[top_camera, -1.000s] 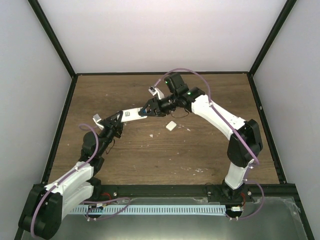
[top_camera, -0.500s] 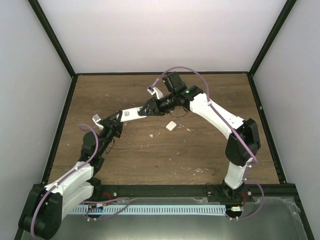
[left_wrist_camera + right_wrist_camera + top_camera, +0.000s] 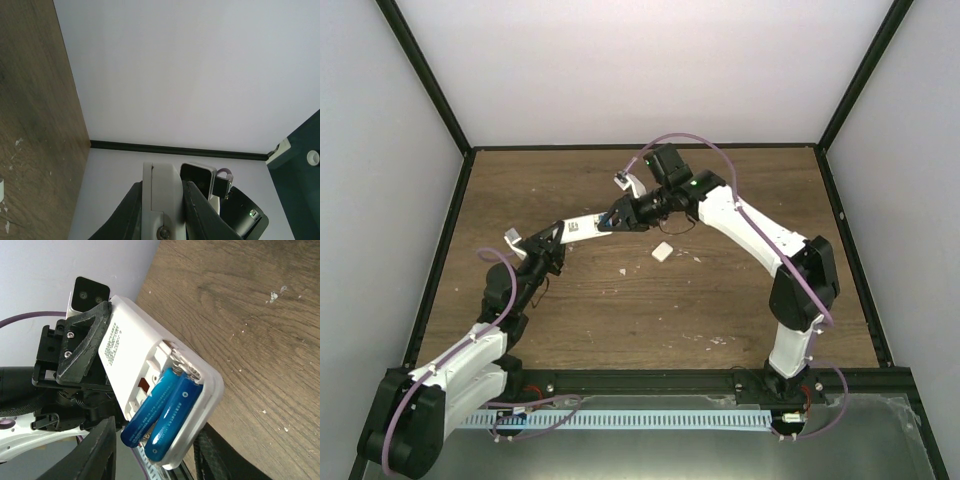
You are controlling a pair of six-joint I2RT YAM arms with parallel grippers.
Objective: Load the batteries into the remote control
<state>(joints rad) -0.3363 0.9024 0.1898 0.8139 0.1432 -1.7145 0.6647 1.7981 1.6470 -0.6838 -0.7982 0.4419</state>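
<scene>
Remote control and batteries bear tiny unreadable print

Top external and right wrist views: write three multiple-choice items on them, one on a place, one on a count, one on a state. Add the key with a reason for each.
1. Where is the small white square cover piece?
A. Clipped onto the remote
B. Lying on the brown wooden table
C. Leaning against the back wall

2. How many blue cylindrical batteries show in the white rectangular remote control?
A. One
B. Two
C. Three

3. The remote's battery compartment is:
A. Shut under its cover
B. Open and empty
C. Open, with the cells exposed

Key:
1 B, the cover lies alone on the wood, apart from the remote.
2 B, two cells lie side by side.
3 C, nothing covers the cells in the right wrist view.
</scene>
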